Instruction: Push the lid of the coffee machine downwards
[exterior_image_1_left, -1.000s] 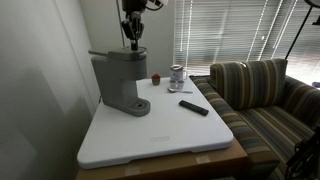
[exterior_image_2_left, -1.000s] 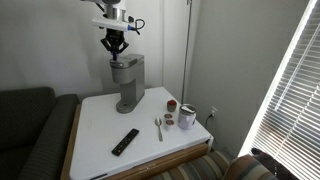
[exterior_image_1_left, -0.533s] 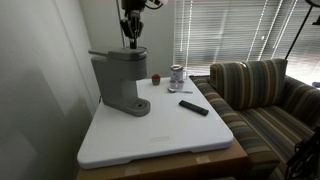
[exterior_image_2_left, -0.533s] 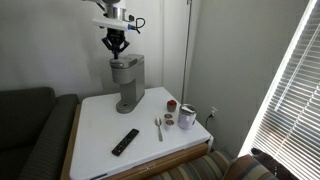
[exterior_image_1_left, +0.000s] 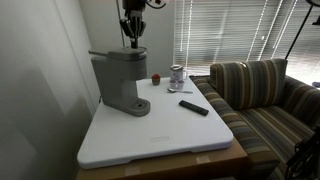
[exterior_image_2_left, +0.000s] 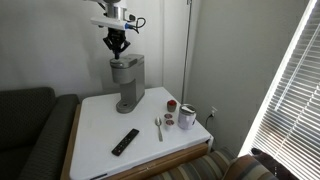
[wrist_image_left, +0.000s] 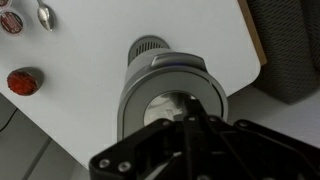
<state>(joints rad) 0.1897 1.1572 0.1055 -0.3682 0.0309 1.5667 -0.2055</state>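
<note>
The grey coffee machine (exterior_image_1_left: 120, 80) stands at the back of the white table in both exterior views (exterior_image_2_left: 127, 80). Its lid (exterior_image_1_left: 118, 55) lies flat on top of the body, and shows from above in the wrist view (wrist_image_left: 172, 90). My gripper (exterior_image_1_left: 132, 40) hangs point down just above the lid's top, its fingers shut together and empty (exterior_image_2_left: 118, 47). In the wrist view the shut fingertips (wrist_image_left: 188, 120) sit over the lid's round middle.
A black remote (exterior_image_1_left: 194, 107) (exterior_image_2_left: 125, 141), a spoon (exterior_image_2_left: 158, 128), a red-lidded jar (exterior_image_1_left: 156, 78), a small tin and a white cup (exterior_image_2_left: 187, 117) lie on the table (exterior_image_1_left: 150, 135). A striped sofa (exterior_image_1_left: 265, 100) stands beside it. Walls stand close behind the machine.
</note>
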